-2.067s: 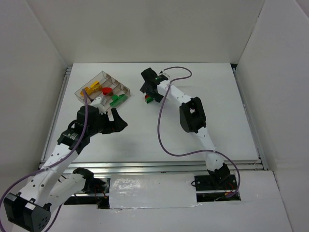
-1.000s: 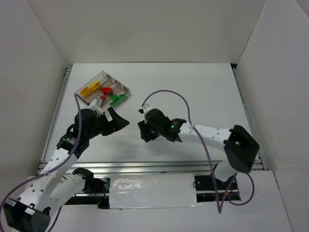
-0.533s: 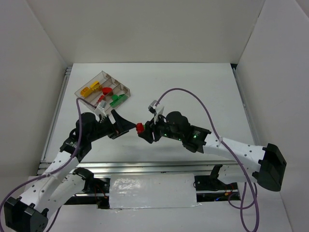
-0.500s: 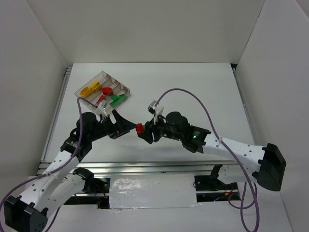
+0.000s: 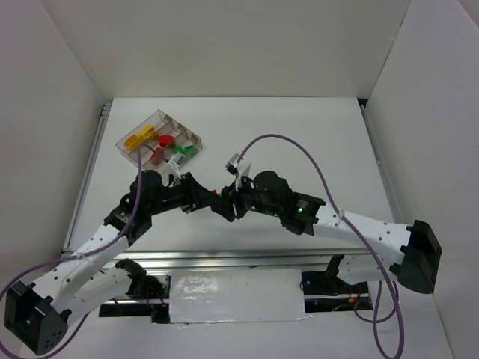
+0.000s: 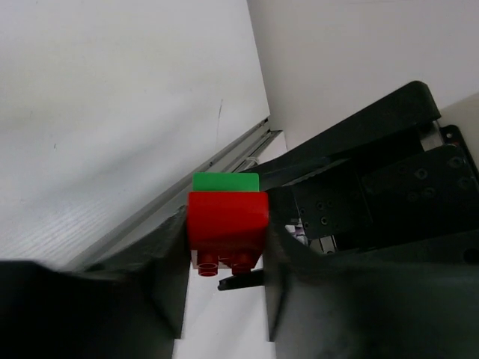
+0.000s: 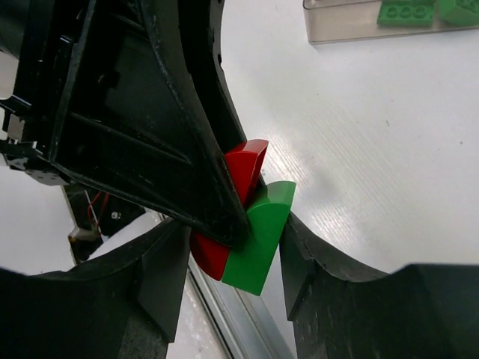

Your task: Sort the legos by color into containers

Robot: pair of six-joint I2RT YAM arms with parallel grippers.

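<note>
At the far left of the white surface [image 5: 314,149] stands the clear greyish three-compartment plastic tray [image 5: 182,123], with sorted bricks [image 5: 153,137] inside. Towards the front centre, the left pincer [image 6: 224,250] is pinching a small red plastic brick [image 6: 227,217]. Joined to it on the right is a small green plastic brick [image 7: 258,243], pinched by the right pincer [image 7: 232,262]. The joined pair lies across the right pincer's jaws. Judgement: separation requires a pull along that axis. The left arm is nearer the tray.
</note>
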